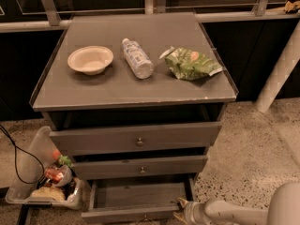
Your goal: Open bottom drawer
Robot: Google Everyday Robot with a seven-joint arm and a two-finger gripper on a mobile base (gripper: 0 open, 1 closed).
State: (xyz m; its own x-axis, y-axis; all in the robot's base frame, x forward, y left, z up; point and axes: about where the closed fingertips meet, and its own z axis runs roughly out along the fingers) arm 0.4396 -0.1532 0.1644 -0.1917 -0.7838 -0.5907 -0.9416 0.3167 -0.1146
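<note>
We are holding our claw (180, 209) just beside the pulled-out bottom drawer (126, 214), at its right front corner (clenched or released, we cannot tell).

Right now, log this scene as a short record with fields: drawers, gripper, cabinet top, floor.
bottom drawer: pulled out, empty grey tray showing
middle drawer: front set further back than the bottom one's
top drawer: front also further back, dark gap above it
gripper: low at the bottom drawer's right front corner, arm coming in from the right
cabinet top: bowl left, bottle lying in the middle, green snack bag right
floor: clear bin of items left of the cabinet, black cable beside it
</note>
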